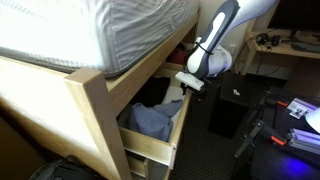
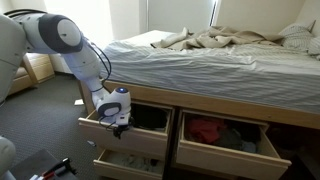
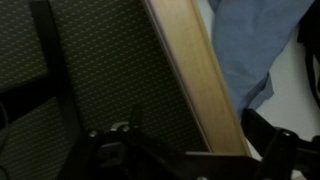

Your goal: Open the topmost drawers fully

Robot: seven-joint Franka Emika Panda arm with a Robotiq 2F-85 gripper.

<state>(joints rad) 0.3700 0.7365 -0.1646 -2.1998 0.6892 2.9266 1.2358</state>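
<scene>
Gripper, jaws spread wide astride the front board of the top drawer that's only part out under the bed, could slip off that handle-less lip or rack the box crooked if it tugs off-centre.

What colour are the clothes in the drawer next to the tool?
Blue-grey clothes, best seen in an exterior view.

Wrist view blurred; fingers dark, cut by bottom edge, but seen spread wide open.
</scene>
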